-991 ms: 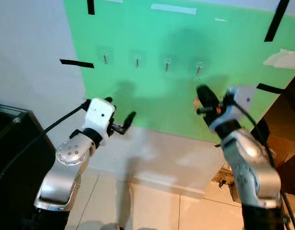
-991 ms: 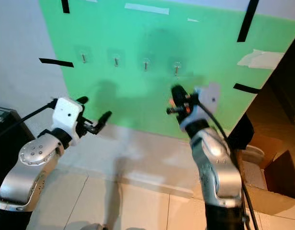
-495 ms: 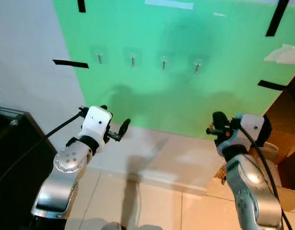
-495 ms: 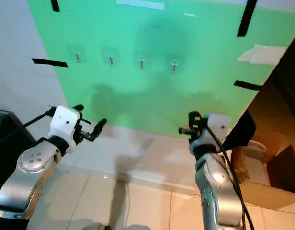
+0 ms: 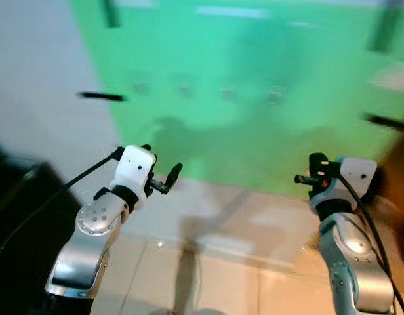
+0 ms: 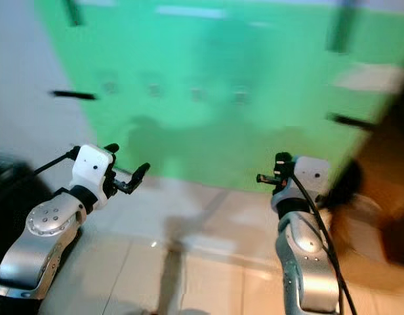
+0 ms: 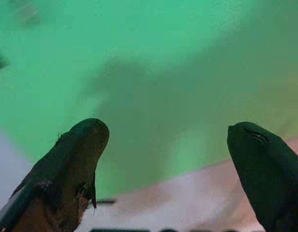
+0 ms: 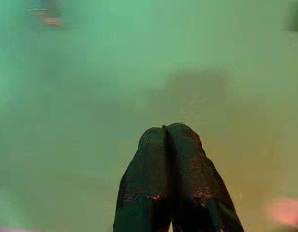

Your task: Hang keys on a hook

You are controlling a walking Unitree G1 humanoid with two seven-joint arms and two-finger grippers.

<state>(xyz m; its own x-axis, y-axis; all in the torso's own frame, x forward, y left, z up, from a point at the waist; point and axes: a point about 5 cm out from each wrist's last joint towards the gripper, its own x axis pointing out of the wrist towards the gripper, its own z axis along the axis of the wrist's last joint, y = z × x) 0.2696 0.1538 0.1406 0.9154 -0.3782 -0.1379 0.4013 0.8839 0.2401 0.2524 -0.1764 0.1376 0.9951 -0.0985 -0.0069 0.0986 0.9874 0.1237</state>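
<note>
Blurred head views. Across the upper part of the frame, a green sheet (image 5: 254, 79) fixed on a pale wall, with dark strips of tape (image 5: 100, 96) at its edges. On the sheet, upper centre, a row of four small hooks (image 5: 229, 94), smeared by blur, the rightmost one (image 5: 275, 96) just above and left of the right arm. No keys to be made out on any hook, nor between any fingers; too blurred to tell whether something small hangs there.

Lower left of the frame: left gripper (image 5: 164, 181) raised in front of the sheet's lower edge, well below the hooks, fingers (image 7: 81, 154) spread wide apart with nothing between them, green sheet and a band of pale wall visible through the gap.

Lower right of the frame: right gripper (image 5: 315, 172) held up near the sheet's bottom edge, below and right of the hooks, fingers (image 8: 154, 193) pressed tight together, tip to tip, holding nothing visible, facing plain green.

Below the sheet, a pale wall base (image 5: 241, 216), then light floor tiles (image 5: 222, 282). Far left, a dark cabinet (image 5: 18, 216). Far right edge, a brown blur, not identifiable.
</note>
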